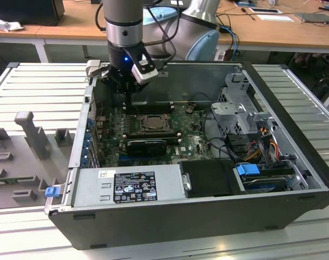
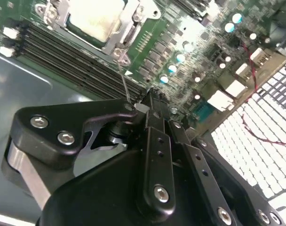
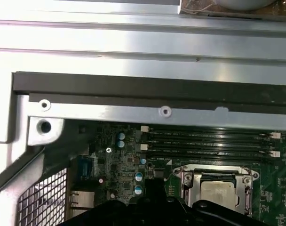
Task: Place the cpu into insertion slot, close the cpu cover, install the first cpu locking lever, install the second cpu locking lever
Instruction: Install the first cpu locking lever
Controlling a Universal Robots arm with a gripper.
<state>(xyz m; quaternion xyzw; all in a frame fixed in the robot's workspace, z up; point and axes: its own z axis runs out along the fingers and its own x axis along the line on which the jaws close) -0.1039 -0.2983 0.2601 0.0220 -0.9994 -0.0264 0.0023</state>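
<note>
The cpu (image 2: 97, 16) (image 3: 219, 193), a pale square chip, lies in the insertion slot (image 1: 148, 121) on the green board. The silvery cpu cover (image 2: 133, 26) (image 3: 185, 181) lies flat around it, and the chip shows through its window. A thin wire locking lever (image 2: 123, 80) runs from the socket's corner up to my fingertips. My black gripper (image 2: 150, 96) (image 1: 127, 96) hangs over the board just beside the socket, toward the exterior view's left. Its fingers (image 2: 154, 141) are pressed together, with the lever's end touching their side.
Long black memory slots (image 3: 209, 141) (image 2: 63, 52) run along the socket. The case's metal wall (image 3: 133, 110) stands close behind me. A black card (image 1: 147, 145), the power supply (image 1: 126, 187) and drive bays (image 1: 245, 116) fill the case. A perforated grille (image 2: 270, 132) lies by the board's edge.
</note>
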